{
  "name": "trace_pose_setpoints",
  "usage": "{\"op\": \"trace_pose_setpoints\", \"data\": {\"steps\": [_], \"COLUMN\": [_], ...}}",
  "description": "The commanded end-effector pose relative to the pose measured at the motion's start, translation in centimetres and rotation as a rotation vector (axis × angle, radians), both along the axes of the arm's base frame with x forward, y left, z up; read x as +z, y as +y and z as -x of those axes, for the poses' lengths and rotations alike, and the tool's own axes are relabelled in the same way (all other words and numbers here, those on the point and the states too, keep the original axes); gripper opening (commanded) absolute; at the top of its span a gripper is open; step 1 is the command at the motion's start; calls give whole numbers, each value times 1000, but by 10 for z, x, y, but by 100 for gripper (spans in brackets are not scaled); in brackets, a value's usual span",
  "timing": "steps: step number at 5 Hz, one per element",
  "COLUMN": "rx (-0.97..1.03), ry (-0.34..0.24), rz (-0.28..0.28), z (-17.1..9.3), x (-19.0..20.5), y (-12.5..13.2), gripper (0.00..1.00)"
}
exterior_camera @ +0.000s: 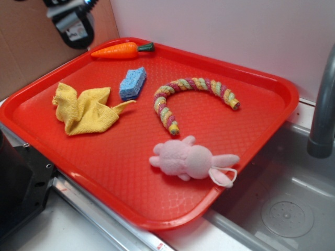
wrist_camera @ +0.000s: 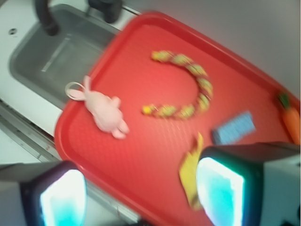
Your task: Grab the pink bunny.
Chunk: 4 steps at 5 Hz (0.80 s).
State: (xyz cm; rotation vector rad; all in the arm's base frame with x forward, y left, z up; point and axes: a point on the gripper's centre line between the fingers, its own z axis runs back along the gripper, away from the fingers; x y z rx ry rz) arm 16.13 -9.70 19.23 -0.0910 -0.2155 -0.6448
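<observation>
The red tray (exterior_camera: 261, 89) is looking like hard plastic, with a pebbled, slightly glossy surface and light being picked up along the smooth rim. The pink bunny (exterior_camera: 188, 159) is showing as soft, fuzzy plush, totally matt, with a thin white cord loop at its ears. The yellow cloth (exterior_camera: 84, 110) is being seen as nubby terry fabric. The blue sponge (exterior_camera: 132, 82) is looking porous and rough. The twisted rope toy (exterior_camera: 196, 84) is reading as woven cotton-like strands. The carrot (exterior_camera: 118, 50) is looking like smooth, shiny plastic. The sink (exterior_camera: 293, 209) and faucet (exterior_camera: 323, 115) are showing brushed, dull grey metal.
</observation>
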Motion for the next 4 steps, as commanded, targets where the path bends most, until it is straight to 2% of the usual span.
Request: {"op": "trace_pose_setpoints", "data": {"steps": [1,3,4], "rx": [-175,-360,-424], "ry": [16,22,67], "rz": [-44,-58,-18], "z": [-27,-35,-31], "x": [-47,-91,-115], "y": [-40,-62,-67], "gripper": [100,100,100]}}
